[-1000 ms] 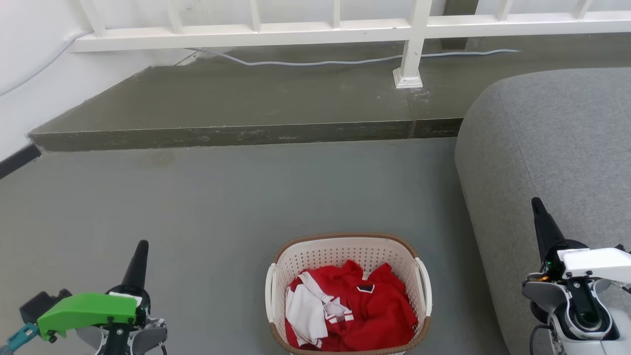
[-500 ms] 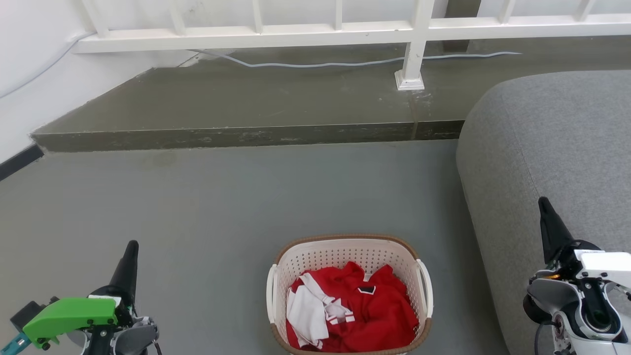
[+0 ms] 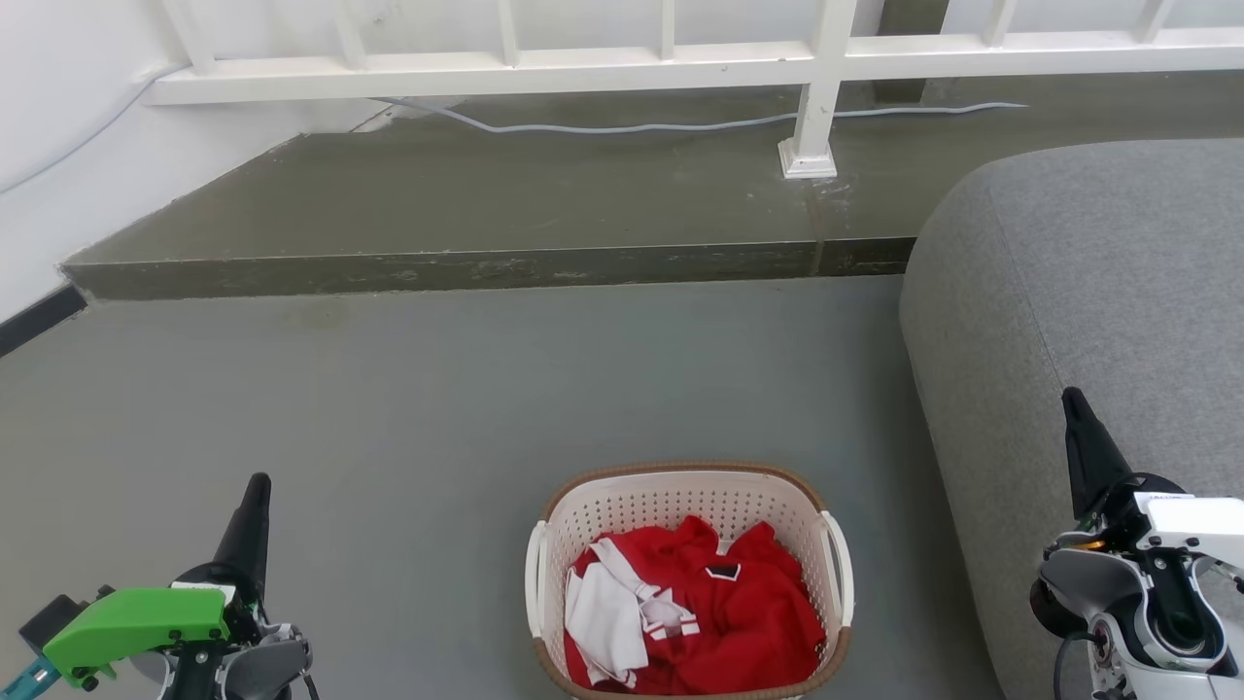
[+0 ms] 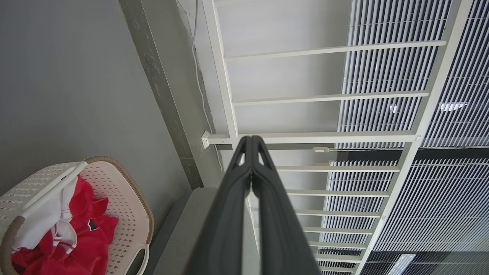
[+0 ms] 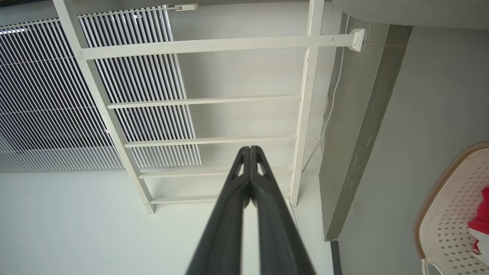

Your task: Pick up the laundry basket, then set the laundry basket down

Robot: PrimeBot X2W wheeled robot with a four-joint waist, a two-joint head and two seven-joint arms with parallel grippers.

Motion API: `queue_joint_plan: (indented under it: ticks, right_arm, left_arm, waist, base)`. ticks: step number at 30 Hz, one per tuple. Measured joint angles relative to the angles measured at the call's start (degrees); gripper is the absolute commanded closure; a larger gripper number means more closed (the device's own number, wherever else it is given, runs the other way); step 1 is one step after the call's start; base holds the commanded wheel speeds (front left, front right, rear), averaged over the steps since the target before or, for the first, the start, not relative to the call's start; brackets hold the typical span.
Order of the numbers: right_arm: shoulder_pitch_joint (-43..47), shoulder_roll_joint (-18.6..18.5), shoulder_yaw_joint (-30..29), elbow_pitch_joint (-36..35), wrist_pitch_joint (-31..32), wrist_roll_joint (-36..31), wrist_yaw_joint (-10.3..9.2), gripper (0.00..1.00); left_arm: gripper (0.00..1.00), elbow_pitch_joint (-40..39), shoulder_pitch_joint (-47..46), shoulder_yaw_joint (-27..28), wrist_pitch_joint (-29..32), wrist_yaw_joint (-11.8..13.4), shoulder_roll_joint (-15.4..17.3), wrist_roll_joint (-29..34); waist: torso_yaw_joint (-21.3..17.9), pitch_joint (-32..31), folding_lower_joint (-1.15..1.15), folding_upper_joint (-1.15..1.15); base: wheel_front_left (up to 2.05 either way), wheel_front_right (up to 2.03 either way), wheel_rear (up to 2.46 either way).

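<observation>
The laundry basket (image 3: 680,501) stands upright on the grey floor (image 3: 437,408) at the bottom middle of the head view, near the grey upholstered seat (image 3: 1088,272), with red and white clothes (image 3: 748,603) heaped inside. The left gripper (image 3: 257,483) and the right gripper (image 3: 1069,396) flank it, well apart from its white loop handles (image 3: 844,569), each with jaws pressed together on nothing. This fits a basket waiting to be lifted or one already set down again. If a lift is due, it calls for spreading the jaws and reaching down to the handles.
</observation>
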Motion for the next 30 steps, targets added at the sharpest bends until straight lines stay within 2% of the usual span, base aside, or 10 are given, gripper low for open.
queue_joint_plan:
  ticks: [30]
  right_arm:
    - [0.0, 0.0, 0.0, -0.1, 0.0, 0.0, 0.0, 1.0]
  left_arm:
    - [1.0, 0.2, -0.2, 0.1, 0.0, 0.0, 0.0, 0.0]
  waist:
    - [0.0, 0.0, 0.0, 0.0]
  base:
    - [0.0, 0.0, 0.0]
